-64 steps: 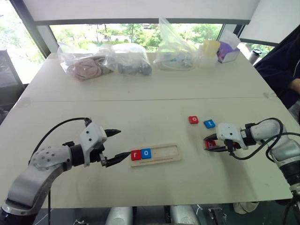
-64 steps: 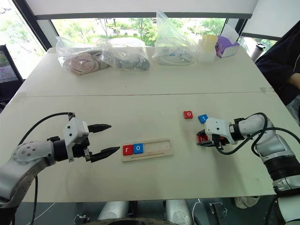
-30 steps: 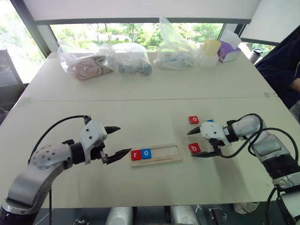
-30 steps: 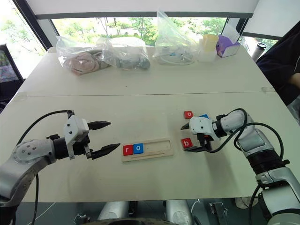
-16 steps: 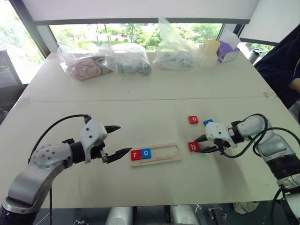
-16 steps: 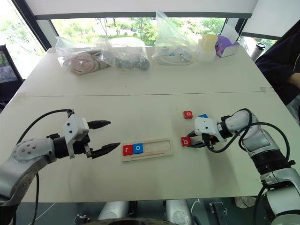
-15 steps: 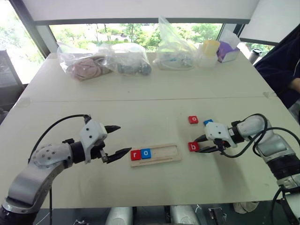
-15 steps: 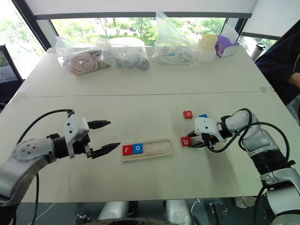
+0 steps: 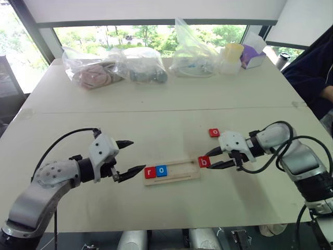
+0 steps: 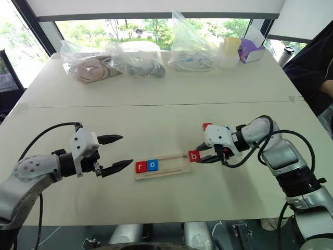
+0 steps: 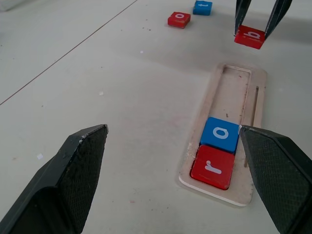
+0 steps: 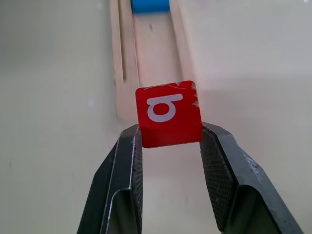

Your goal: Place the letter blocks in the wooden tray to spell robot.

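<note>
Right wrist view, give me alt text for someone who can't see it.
The right gripper pinches a red b block between its two black fingers, held above the near end of the wooden tray. Beyond it the tray's slot runs away bare, with a blue block in it at the far end.

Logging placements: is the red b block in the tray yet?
Out. The red b block is held by the right gripper above the wooden tray end.
</note>
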Robot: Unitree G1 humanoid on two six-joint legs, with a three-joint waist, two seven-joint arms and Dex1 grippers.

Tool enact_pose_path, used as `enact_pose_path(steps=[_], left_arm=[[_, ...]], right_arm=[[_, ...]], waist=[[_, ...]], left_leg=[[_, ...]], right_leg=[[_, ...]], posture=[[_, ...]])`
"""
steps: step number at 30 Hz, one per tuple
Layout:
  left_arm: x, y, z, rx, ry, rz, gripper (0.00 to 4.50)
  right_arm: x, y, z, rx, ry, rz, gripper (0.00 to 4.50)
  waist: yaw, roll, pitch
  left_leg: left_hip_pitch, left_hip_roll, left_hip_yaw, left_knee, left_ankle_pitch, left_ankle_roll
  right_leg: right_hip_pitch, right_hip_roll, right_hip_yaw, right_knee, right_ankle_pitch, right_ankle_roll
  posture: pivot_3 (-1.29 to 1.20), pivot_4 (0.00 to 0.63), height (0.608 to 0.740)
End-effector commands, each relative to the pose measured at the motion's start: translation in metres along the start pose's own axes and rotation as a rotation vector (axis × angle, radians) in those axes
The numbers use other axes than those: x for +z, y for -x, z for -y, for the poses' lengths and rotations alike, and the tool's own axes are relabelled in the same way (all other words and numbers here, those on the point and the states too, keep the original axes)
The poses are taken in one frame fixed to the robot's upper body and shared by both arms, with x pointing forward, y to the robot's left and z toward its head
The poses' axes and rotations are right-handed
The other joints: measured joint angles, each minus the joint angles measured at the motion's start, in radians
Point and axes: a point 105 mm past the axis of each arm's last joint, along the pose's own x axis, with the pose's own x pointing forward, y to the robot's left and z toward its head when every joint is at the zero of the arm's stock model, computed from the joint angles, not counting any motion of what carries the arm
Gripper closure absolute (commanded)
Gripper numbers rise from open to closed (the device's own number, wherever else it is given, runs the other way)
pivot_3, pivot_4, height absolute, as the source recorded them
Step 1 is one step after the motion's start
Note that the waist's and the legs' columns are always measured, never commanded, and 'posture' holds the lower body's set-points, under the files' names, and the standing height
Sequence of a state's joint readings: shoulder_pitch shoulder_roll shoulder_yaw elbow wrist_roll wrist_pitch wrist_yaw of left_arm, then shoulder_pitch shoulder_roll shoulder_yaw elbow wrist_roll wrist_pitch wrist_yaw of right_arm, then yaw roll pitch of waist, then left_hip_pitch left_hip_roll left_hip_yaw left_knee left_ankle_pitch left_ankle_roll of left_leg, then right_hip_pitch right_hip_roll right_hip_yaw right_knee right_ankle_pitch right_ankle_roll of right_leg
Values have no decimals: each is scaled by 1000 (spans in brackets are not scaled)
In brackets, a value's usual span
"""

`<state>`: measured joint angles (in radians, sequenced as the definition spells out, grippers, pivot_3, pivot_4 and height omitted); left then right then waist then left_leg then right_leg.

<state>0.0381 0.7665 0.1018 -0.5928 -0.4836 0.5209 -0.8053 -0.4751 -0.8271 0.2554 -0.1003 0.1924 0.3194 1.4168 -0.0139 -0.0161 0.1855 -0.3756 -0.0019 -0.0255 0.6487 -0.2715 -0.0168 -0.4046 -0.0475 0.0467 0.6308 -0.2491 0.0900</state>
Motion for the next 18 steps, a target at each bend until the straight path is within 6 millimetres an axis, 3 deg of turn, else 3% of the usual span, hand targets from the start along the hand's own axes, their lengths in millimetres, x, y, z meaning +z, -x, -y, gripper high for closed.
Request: enact_pose_path(steps=[1,9,18], left_arm=[[8,2,4,-12,-37,17,0],[9,3,19,-36,-20,22,0],[10,2,29,-71,-15,22,0]], right_arm=[[14,-15,-3,17,31,27,3393],[25,-42,2,-16,34,34,3393],[28,-54,-3,-18,36,25,3393]], waist=[[0,0,0],[1,0,0],[0,0,0]], left_leg=[[0,0,0,0,0,0],[-1,0,0,0,0,0],[-1,0,0,0,0,0]], right_leg=[[0,0,0,0,0,0],[-1,-1,0,0,0,0],[-1,-1,0,0,0,0]], posture=[[0,150,740],[0,150,740],[0,150,740]])
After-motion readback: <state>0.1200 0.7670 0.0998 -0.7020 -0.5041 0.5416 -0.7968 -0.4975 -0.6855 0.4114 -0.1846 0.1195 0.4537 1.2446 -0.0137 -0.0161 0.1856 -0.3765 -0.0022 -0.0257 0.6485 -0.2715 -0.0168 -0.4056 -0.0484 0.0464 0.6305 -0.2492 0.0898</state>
